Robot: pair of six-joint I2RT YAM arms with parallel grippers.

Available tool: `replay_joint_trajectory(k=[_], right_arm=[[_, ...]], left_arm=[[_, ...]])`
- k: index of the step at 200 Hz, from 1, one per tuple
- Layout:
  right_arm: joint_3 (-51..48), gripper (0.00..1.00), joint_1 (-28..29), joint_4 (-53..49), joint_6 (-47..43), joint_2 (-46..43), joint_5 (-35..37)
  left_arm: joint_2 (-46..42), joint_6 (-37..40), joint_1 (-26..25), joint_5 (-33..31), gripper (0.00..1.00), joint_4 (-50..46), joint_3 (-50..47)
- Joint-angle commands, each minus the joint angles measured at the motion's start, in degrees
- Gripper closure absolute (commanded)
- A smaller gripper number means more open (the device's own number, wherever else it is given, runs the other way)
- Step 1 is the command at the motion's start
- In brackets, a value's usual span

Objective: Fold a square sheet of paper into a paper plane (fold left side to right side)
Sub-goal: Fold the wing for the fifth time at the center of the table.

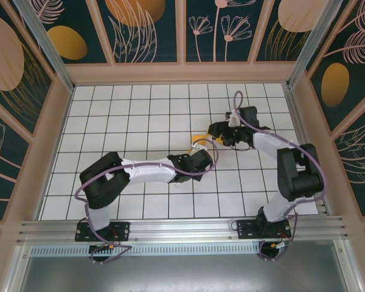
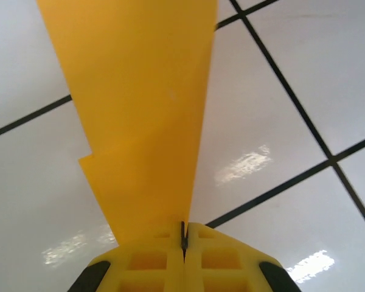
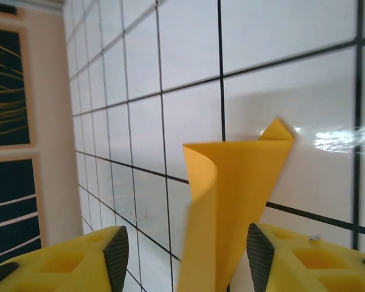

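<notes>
One narrow layered orange paper (image 2: 140,109), end curled, left gripper (image 2: 184,234) pinching it, right gripper (image 3: 188,252) spread

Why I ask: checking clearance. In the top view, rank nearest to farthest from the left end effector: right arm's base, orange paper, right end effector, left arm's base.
1. orange paper, pinched in the left end effector.
2. right end effector, just right, across the paper.
3. right arm's base, near edge, right.
4. left arm's base, near edge, left.
</notes>
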Motion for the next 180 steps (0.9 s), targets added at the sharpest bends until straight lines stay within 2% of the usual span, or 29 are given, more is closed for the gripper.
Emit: replay_joint_trajectory(k=[1,35,75,180], right_arm=[[-3.68,0.38,-2.28,2.23,-1.35,-5.05,1.64],[-7.96,0.37,-3.10,2.24,-4.42,-8.58,2.31],[-15.36,0.37,-3.02,5.99,-4.85,-12.79,3.19],[-25.76,0.37,-1.98,14.92,-4.20,-14.69,3.16]], left_arm=[[-2.95,0.56,1.83,7.37,1.00,3.57,-0.39],[-4.41,-0.33,5.56,17.72,1.00,8.46,-2.89],[-3.86,-1.52,8.70,27.01,1.00,13.31,-4.66],[2.95,-4.69,14.54,43.03,1.00,22.36,-4.96]])
